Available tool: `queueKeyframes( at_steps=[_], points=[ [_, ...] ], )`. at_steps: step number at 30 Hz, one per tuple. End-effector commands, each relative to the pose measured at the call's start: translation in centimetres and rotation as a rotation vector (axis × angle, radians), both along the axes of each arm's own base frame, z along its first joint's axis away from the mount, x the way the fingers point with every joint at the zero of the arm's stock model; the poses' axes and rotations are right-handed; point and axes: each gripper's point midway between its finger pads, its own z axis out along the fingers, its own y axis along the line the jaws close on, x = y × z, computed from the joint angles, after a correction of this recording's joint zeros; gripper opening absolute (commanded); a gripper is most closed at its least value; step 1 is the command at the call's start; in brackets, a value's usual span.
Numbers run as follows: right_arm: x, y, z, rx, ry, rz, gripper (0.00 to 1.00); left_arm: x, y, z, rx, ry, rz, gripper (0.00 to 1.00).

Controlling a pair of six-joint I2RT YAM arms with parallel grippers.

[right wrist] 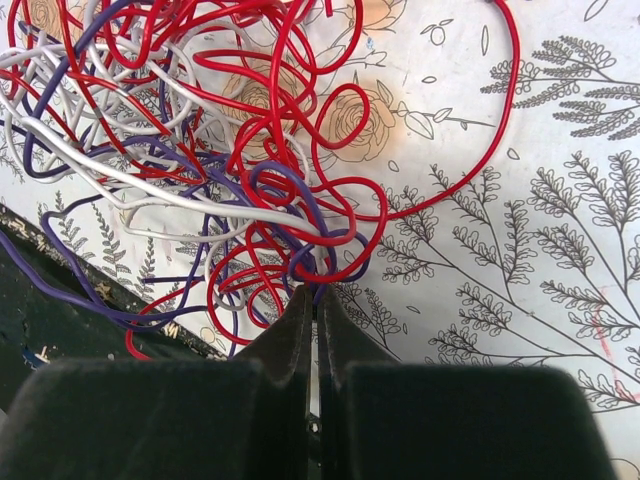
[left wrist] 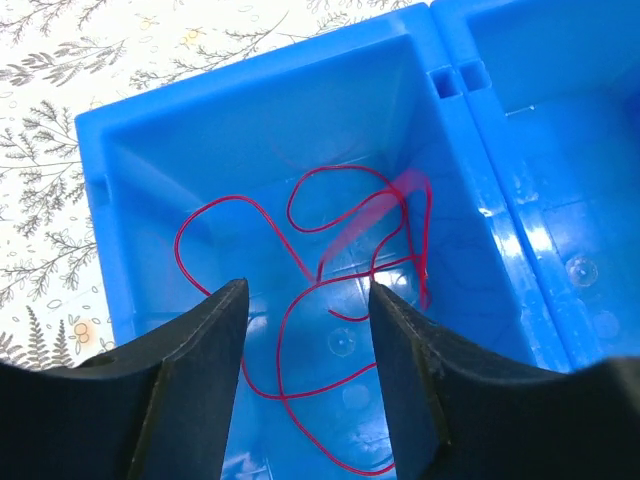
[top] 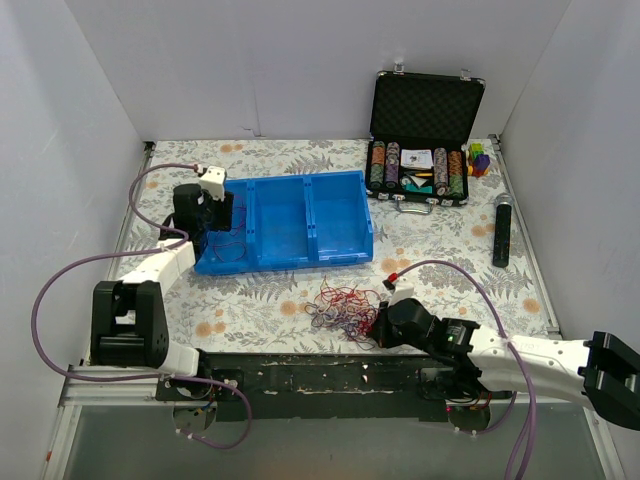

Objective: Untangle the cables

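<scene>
Left gripper (left wrist: 305, 300): jaws apart above red wire (left wrist: 232, 203) in blue bin (left wrist: 250, 120). Right gripper (top: 378, 326): jaws pinched on cable tangle (top: 340, 305) at its 4 o'clock edge. Pulling may tighten knots.

Setting: robot manipulation lab, enclosed test cell.
Enclosure: plain white panels (top: 300, 70) wall in the table on three sides.
Robots: left arm (top: 125, 320) and right arm (top: 530, 355) are mounted side by side on a black rail (top: 330, 378) at the near edge.
Cabling: purple hoses (top: 60, 275) loop loose off both arms.
Surface: floral tablecloth (top: 440, 250) covers the table.
Props: blue three-compartment bin (top: 300, 262), open poker chip case (top: 427, 105) and a tangle of cables (top: 340, 305). They are not all unrelated items: red wire like that in the tangle lies in the bin.
</scene>
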Motion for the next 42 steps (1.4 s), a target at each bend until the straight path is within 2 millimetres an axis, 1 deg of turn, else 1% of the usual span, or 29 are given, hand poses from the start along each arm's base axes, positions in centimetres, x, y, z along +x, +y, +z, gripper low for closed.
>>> queueKeyframes(
  at_steps=[1,2,3,4,5,8,12,14,15,16,17,21,22,25,27,28,30,32,34,37,40,42],
  points=[
    [-0.2,-0.8,-0.6,-0.065,0.008,0.001,0.01,-0.7,-0.6,0.1,0.042,0.016,-0.063,0.56],
    [-0.1,-0.8,-0.4,-0.065,0.007,0.0,0.01,-0.7,-0.8,0.8,0.032,0.015,-0.072,0.62],
    [0.0,-0.8,-0.2,-0.062,0.002,-0.001,0.01,-0.5,-1.1,1.9,0.025,-0.001,-0.085,0.64],
    [0.1,-0.7,0.0,-0.058,-0.003,-0.002,0.01,-0.3,-1.4,3.5,0.018,-0.037,-0.097,0.65],
    [0.1,-0.7,0.2,-0.057,-0.006,0.0,0.01,-0.4,-1.6,4.8,0.015,-0.05,-0.111,0.67],
    [0.2,-0.6,0.7,-0.046,-0.02,0.001,0.01,-0.9,-2.9,9.7,0.007,-0.117,-0.198,0.71],
    [0.4,-0.5,1.3,-0.032,-0.034,0.001,0.01,-2.8,-4.4,14.7,-0.022,-0.15,-0.292,0.7],
    [0.4,-0.4,1.4,-0.029,-0.035,0.0,0.01,-4.1,-5.5,15.7,-0.032,-0.155,-0.366,0.68],
    [0.4,-0.4,1.5,-0.026,-0.038,0.002,0.01,-5.4,-6.8,16.0,-0.052,-0.155,-0.425,0.68],
    [0.4,-0.4,1.5,-0.025,-0.04,0.003,0.01,-6.5,-7.8,15.8,-0.061,-0.14,-0.472,0.67],
    [0.4,-0.5,1.4,-0.028,-0.04,0.005,0.01,-7.7,-9.5,15.3,-0.061,-0.124,-0.527,0.67],
    [0.3,-0.4,1.1,-0.027,-0.043,0.021,0.01,-13.5,-16.0,10.5,-0.046,-0.005,-0.753,0.7],
    [0.3,-0.5,0.8,-0.035,-0.039,0.019,0.01,-14.8,-17.4,9.5,-0.066,0.032,-0.796,0.71],
    [0.1,-0.7,0.4,-0.042,-0.035,0.022,0.01,-17.9,-20.5,6.8,-0.114,0.146,-0.896,0.73],
    [0.2,-0.6,0.5,-0.036,-0.041,0.025,0.01,-18.9,-21.9,5.5,-0.138,0.201,-0.931,0.73],
    [0.2,-0.5,0.5,-0.033,-0.045,0.028,0.01,-19.1,-22.5,5.2,-0.164,0.227,-0.936,0.73],
    [0.3,-0.4,0.5,-0.032,-0.054,0.034,0.01,-19.4,-23.6,4.5,-0.209,0.282,-0.943,0.73],
    [0.4,-0.3,0.7,-0.032,-0.062,0.038,0.01,-19.2,-24.5,3.5,-0.248,0.339,-0.922,0.73],
    [0.5,-0.3,0.7,-0.041,-0.065,0.042,0.01,-19.1,-25.5,3.5,-0.291,0.359,-0.919,0.75],
    [0.5,-0.4,0.5,-0.053,-0.066,0.045,0.01,-19.6,-26.7,3.1,-0.337,0.408,-0.913,0.76],
    [0.5,-0.4,0.4,-0.063,-0.068,0.049,0.01,-20.4,-27.4,2.2,-0.365,0.464,-0.901,0.76],
    [0.6,-0.5,0.3,-0.065,-0.069,0.045,0.01,-20.6,-27.8,1.9,-0.384,0.472,-0.892,0.76]
  ],
)
